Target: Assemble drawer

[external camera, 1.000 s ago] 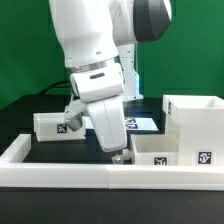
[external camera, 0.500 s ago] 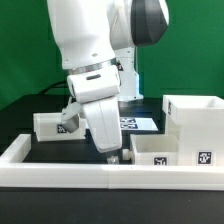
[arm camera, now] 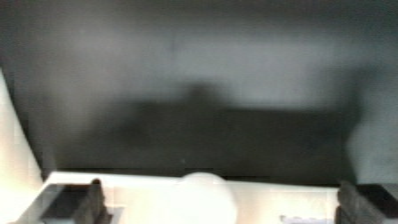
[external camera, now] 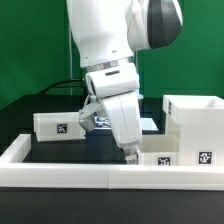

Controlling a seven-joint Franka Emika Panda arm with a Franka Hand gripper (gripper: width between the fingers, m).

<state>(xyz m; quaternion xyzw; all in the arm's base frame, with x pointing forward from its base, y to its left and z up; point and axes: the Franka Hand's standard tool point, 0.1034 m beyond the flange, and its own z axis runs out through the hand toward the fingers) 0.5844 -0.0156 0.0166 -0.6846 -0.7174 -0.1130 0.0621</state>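
My gripper [external camera: 130,154] hangs low over the black table, at the left end of a small low white tray [external camera: 160,150] in the exterior view. This tray stands against the tall boxy case [external camera: 196,122] on the exterior view's right. A second low tray [external camera: 55,125] stands apart at the left. In the wrist view my gripper [arm camera: 222,208] is open. Its dark fingers [arm camera: 73,200] stand wide apart on either side of a white tray wall [arm camera: 285,198] with a rounded knob [arm camera: 205,190]. Whether the fingers touch the wall is not visible.
A long white rail [external camera: 70,178] edges the table's front and left side. The marker board [external camera: 103,121] lies flat behind the arm. Black table surface [arm camera: 196,90] fills most of the wrist view. A pale edge [arm camera: 9,130] shows at one side.
The arm and gripper have moved to the exterior view's right, toward the small tray by the case. The left tray is now mostly uncovered. The small tray has slid right, toward the case.
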